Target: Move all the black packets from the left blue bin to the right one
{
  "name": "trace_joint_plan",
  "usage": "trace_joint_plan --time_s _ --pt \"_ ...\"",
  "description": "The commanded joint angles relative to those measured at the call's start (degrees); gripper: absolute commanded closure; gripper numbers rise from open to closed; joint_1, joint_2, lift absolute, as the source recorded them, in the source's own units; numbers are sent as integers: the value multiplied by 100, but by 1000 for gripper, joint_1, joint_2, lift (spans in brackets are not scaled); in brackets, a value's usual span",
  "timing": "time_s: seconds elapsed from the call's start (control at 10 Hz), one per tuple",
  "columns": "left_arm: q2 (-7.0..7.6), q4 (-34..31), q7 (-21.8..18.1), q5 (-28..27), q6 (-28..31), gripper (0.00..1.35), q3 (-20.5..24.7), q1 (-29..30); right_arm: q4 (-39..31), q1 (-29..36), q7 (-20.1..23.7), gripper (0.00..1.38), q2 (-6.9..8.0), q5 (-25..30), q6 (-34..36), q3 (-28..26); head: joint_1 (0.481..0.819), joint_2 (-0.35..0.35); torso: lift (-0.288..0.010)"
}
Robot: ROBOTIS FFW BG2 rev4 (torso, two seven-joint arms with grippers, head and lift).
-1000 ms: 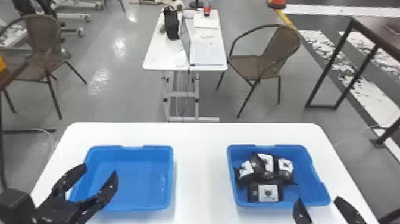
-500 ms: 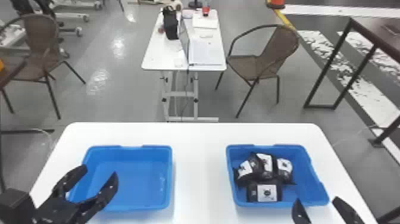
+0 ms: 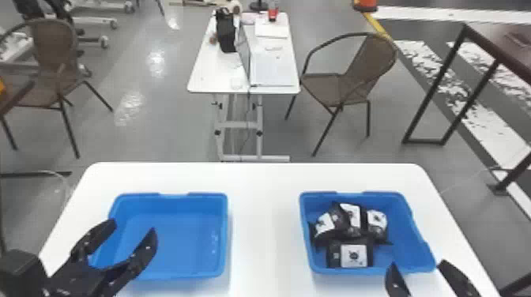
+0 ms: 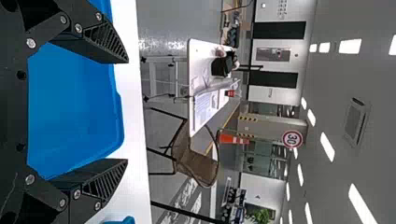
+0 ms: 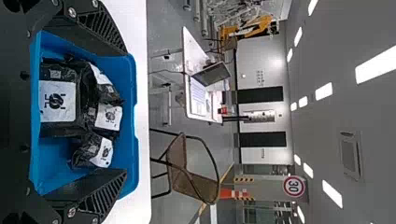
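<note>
A grey floor is spread behind a white rectangular tabletop with rounded far corners. On its right half, at least four black plastic packets with white labels are held together in an open blue plastic right bin. One packet is laid near the bin's near wall, label upward; the others are bunched against it and one another on the farther side, tilted and partly overlapped. Toward the tabletop's left edge is set a matching left bin, with a bare strip of tabletop between the two.

The near left part of the left bin is partly hidden by the black left gripper, whose jaws are spread wide and released. The black right gripper is seen by the right bin's near right corner, its jaws likewise parted, with nothing clasped; part of that bin's near rim is covered by its fingers.

Beyond the tabletop's far edge, a narrow white table is occupied by an opened laptop, a black upright object and papers. It is flanked by a brown woven chair on the right; a similar brown chair is placed farther left. At the right, a dark metal frame is seen.
</note>
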Motion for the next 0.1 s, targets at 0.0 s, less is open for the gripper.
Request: trace_joint_plan --time_s 0.0 --pt "-15 3 1 15 4 303 -14 0 4 4 9 137 23 -9 0 1 695 -55 0"
